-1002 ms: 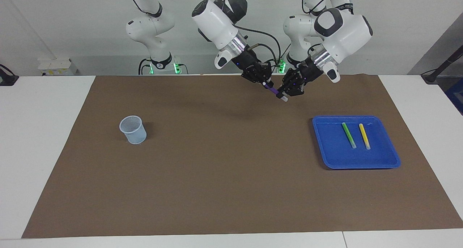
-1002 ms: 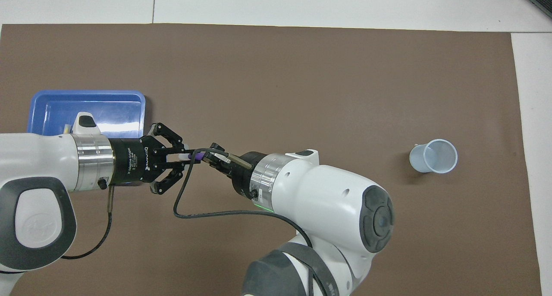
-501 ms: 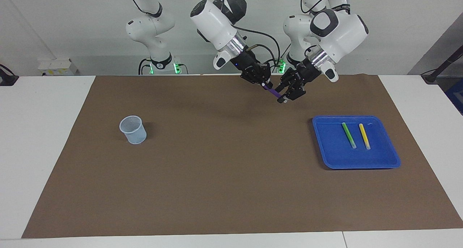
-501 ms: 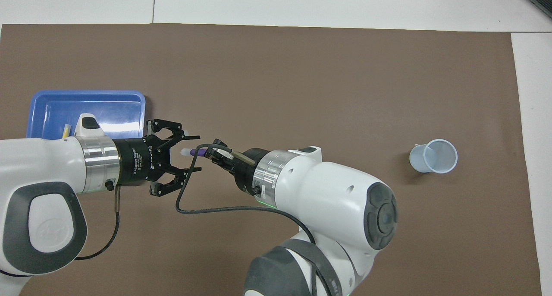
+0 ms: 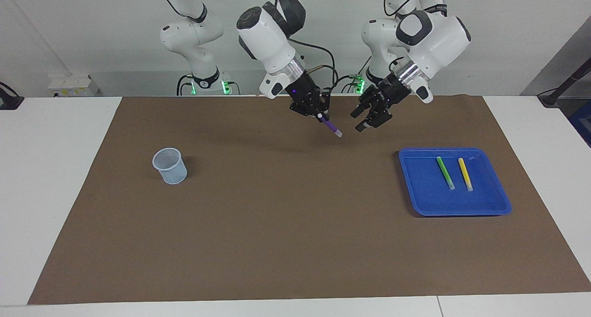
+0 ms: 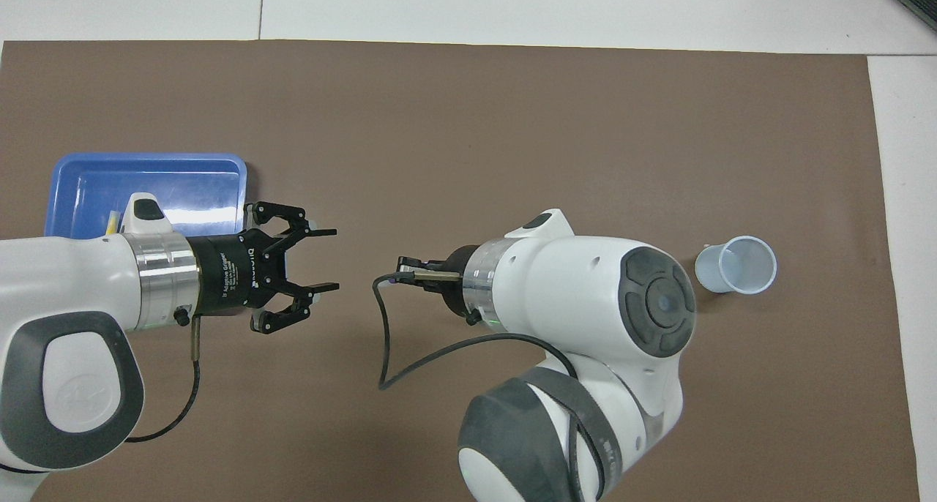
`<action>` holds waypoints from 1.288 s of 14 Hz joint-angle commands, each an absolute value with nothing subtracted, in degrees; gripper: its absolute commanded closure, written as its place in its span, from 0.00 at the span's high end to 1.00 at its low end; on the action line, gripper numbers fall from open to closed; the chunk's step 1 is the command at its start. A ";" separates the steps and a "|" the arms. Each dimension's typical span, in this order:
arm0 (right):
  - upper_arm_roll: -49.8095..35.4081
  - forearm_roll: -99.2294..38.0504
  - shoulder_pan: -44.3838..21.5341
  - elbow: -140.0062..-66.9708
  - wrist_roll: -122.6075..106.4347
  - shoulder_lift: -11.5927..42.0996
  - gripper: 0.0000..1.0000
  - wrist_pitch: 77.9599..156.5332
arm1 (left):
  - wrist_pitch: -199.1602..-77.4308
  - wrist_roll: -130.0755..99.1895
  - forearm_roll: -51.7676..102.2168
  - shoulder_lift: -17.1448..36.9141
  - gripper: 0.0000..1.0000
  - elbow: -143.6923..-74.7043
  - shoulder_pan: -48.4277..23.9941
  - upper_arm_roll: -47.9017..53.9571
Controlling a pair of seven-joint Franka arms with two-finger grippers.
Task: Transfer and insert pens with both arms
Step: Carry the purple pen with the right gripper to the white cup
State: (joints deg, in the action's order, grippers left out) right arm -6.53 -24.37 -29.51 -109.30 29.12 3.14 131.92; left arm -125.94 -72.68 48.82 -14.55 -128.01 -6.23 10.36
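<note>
the right hand [image 5: 320, 115] is gripping the purple pen [image 5: 331, 126] over the brown mat [image 5: 277, 224], cap end angling down. the left hand [image 5: 361, 118] is hanging released beside it. the green pen [image 5: 445, 172] and yellow pen [image 5: 465, 173] are lying in the blue tray [image 5: 418, 192]; the clear plastic cup [image 5: 170, 165] is standing toward the right arm's end of the worktop.

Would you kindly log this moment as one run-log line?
phase: handover done | right gripper: shut on purple pen, over mat | left gripper: open, empty | green pen, yellow pen: in tray | cup: empty
</note>
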 commanded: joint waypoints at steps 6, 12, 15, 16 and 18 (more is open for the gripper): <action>-6.86 -6.88 -18.47 -108.81 -2.68 0.44 0.00 111.11 | -111.55 -36.18 35.54 -18.02 0.62 -130.26 2.54 9.58; -6.77 7.45 -10.30 -103.54 -27.03 -0.35 0.00 98.01 | -109.33 -7.68 17.24 -17.58 0.58 -129.55 8.78 9.49; -6.77 11.33 -5.47 -103.45 -38.37 -0.35 0.00 99.13 | -111.70 2.43 10.91 -16.79 0.58 -129.29 11.42 9.49; -6.77 11.34 -3.80 -104.23 -40.93 -0.44 0.00 99.75 | -112.67 4.20 10.46 -16.35 0.58 -129.29 12.73 9.58; -6.77 11.34 -0.89 -106.60 -44.90 -0.96 0.00 103.60 | -114.60 8.24 8.89 -14.16 0.58 -129.20 14.58 9.58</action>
State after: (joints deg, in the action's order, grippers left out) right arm -5.98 10.28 -3.62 -103.91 -40.84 -0.10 100.11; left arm -112.04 4.06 11.24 -15.74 -128.82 12.61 9.13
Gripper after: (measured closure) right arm 0.824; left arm 0.414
